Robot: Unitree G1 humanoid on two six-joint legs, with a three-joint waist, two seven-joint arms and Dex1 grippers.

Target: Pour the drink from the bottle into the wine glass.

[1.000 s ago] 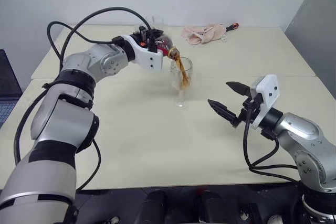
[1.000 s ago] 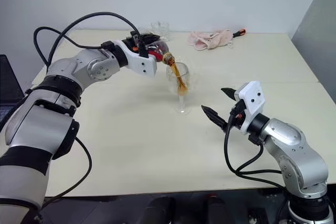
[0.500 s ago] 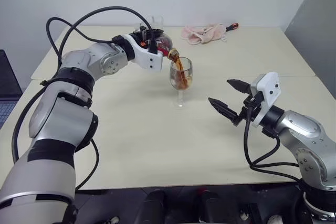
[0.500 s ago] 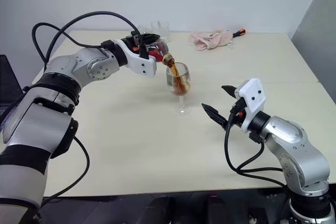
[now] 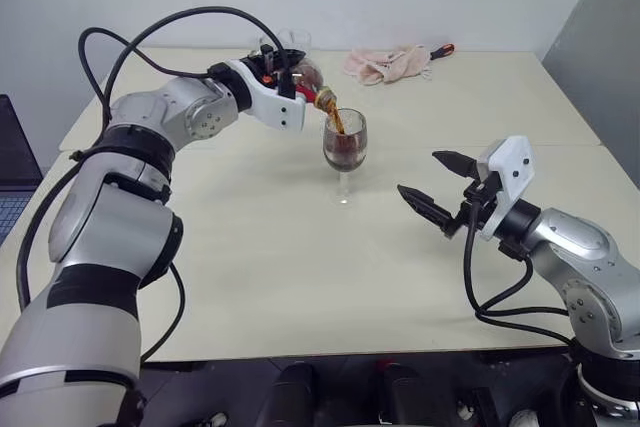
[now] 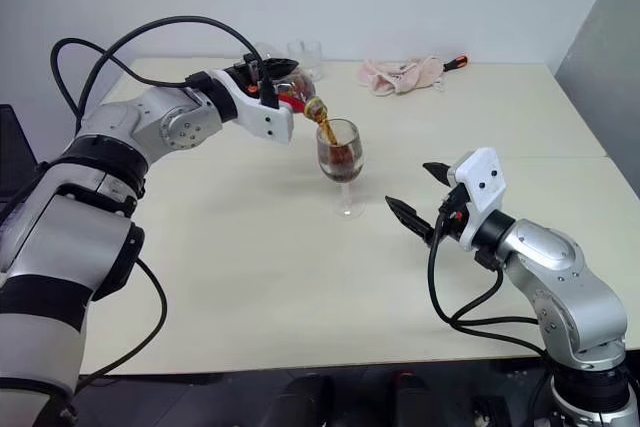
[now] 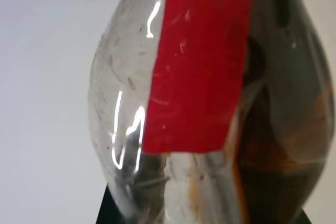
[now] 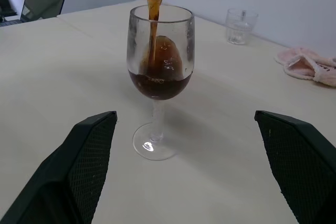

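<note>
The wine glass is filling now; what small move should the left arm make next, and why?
Probably hold the tilt a little longer, then roll the bottle back upright. The left gripper is shut on the bottle, and the drink runs from its mouth into the wine glass, whose bowl is under half full. The right gripper waits open beside the glass, apart from it.

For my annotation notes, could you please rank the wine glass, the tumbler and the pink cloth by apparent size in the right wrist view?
1. Wine glass, largest; it is also nearest the camera.
2. Pink cloth, cut by the picture's edge, so unsure.
3. Tumbler, smallest, standing farther back.
</note>
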